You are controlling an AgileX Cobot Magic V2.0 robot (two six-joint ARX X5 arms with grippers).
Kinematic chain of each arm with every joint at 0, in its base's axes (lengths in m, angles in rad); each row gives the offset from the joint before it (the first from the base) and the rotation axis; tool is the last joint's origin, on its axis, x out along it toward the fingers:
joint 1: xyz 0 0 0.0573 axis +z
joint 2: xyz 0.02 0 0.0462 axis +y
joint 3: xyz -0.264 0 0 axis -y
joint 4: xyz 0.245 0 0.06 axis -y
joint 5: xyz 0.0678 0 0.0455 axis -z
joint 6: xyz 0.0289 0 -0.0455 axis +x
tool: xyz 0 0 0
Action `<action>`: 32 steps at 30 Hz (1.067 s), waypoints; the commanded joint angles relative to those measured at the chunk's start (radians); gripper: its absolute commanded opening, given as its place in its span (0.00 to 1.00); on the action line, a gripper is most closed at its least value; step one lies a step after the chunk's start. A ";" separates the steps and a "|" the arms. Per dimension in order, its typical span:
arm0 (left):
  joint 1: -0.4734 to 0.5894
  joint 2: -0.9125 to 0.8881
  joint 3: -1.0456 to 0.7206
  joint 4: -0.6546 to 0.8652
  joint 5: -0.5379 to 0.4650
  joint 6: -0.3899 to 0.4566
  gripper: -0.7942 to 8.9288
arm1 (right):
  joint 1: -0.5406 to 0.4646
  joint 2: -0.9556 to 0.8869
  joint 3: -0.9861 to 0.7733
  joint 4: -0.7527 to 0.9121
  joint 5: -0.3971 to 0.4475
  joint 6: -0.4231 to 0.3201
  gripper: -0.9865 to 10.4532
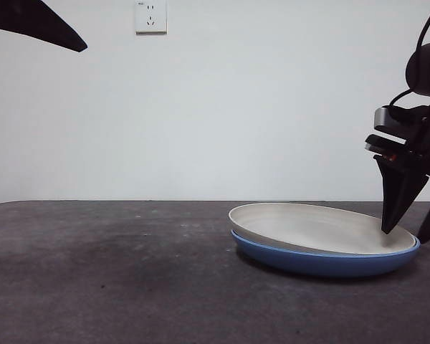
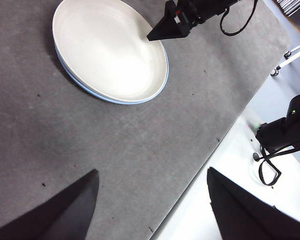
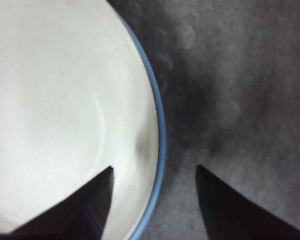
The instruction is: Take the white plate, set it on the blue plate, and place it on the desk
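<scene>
Between the right end effector's [image 3: 155, 172] spread jaws sits the white plate's [image 3: 55, 110] rim.

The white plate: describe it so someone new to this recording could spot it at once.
On the dark grey desk, look toward the side where the right end effector comes down with open jaws straddling a rim. Two plates are stacked there. The white plate is the matte cream one on top, sitting slightly tilted in the glossy blue plate, which shows only beneath it.

Looks like a robotics lab here. Bare white wall [image 1: 272, 107] with one socket [image 1: 150, 16], a dark grey desk [image 1: 115, 272], cabling [image 2: 237, 22] and stand legs [image 2: 290, 60] beside it.
</scene>
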 commanded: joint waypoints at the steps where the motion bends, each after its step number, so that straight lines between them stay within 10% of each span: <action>1: -0.005 0.006 0.011 0.003 0.003 0.016 0.43 | 0.010 0.035 0.018 0.018 0.000 0.011 0.27; 14: -0.005 0.006 0.011 0.000 0.003 0.014 0.43 | 0.010 0.050 0.018 0.028 0.012 0.014 0.10; 32: -0.005 0.006 0.011 0.000 0.003 0.015 0.43 | 0.010 -0.108 0.020 0.036 -0.033 0.069 0.09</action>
